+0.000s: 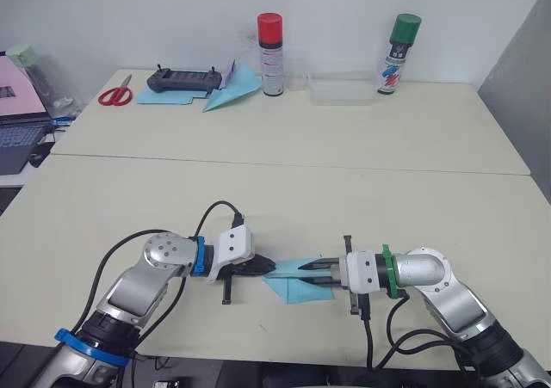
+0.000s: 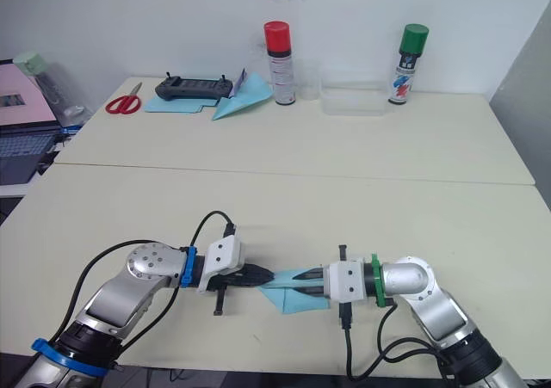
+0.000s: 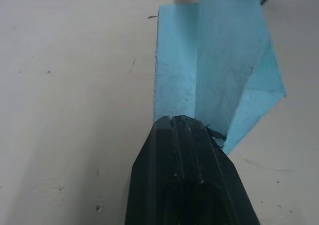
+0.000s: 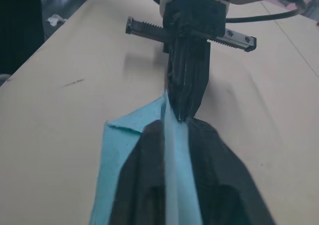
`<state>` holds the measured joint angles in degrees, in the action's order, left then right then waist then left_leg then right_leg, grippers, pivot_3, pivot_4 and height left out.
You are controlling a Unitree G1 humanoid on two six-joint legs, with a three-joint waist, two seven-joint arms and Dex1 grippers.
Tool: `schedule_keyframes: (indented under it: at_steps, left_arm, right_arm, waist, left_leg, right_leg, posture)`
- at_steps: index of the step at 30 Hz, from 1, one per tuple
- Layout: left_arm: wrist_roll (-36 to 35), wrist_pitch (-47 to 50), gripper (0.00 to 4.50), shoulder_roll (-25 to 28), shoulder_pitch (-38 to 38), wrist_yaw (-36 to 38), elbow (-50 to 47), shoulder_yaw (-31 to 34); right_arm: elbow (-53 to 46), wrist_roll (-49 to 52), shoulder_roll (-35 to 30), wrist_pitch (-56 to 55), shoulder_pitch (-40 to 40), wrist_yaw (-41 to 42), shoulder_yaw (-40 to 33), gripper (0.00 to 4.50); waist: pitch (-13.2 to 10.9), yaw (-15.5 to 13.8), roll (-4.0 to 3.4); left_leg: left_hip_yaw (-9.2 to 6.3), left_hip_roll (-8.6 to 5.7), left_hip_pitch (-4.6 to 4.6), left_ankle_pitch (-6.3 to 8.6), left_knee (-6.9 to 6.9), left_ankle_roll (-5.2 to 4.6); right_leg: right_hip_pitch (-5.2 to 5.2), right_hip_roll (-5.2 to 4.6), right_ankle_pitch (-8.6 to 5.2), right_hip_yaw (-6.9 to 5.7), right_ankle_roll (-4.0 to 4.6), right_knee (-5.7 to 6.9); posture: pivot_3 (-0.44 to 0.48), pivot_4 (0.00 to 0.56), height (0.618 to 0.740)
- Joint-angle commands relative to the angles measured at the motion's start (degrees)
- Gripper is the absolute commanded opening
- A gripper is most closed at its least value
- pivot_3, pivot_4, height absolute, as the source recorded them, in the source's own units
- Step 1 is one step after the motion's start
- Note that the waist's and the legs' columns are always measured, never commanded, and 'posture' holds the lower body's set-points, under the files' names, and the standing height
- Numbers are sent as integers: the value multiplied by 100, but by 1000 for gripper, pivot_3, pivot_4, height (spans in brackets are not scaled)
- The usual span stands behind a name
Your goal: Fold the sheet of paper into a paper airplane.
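Left gripper (image 1: 263, 267) pinches the pointed tip of the sheet of paper (image 1: 300, 283), which lies on the surface (image 1: 284, 181) between both arms; right gripper (image 1: 303, 274) is closing on its central ridge. Mid-fold, likely; next, wings must be pressed down evenly.

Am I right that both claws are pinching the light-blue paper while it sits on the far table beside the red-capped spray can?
Not quite: only the left claw pinches the sheet of paper, the right claw is still closing on it, and it's on the near table, as the left eye view shows.
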<state>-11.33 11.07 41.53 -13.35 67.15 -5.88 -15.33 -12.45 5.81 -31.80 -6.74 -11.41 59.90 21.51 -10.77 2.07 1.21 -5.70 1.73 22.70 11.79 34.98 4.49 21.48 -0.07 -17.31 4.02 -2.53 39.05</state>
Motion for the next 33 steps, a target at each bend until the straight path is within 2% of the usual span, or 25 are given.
schedule_keyframes:
  at_steps: [1,9,19,26,33]
  left_arm:
    - [75,19,0,185,62,80,94,90]
    - [100,-49,0,320,46,158,181,117]
    - [69,-95,0,402,-17,151,193,262]
    - [-614,596,0,132,-650,1,-366,680]
    - [-280,450,0,208,-290,30,-756,319]
  right_arm:
    - [36,116,110,160,-105,-114,-122,15]
    - [757,-490,416,83,-357,-669,-10,15]
    - [1433,-938,523,-342,-414,-802,167,15]
    - [1740,-1154,669,-503,-497,-949,269,15]
    - [1834,-1187,681,-606,-527,-969,232,15]
  waist:
    - [0,0,0]
    - [1,34,-1]
    - [1,29,-1]
    - [4,29,5]
    - [6,135,3]
  left_leg:
    - [0,0,0,0,0,0]
    - [0,1,-7,0,-1,0]
    - [2,1,-6,0,-1,0]
    - [-4,1,-4,0,1,0]
    - [2,3,-15,0,-5,0]
  right_leg:
    - [0,0,0,0,0,0]
    - [-3,2,0,0,0,3]
    - [-3,1,0,1,0,2]
    - [-4,2,0,-4,1,4]
    - [-6,3,1,4,1,5]
  posture:
    - [0,150,740]
    - [0,150,740]
    - [0,150,740]
    - [0,150,740]
    - [0,150,740]
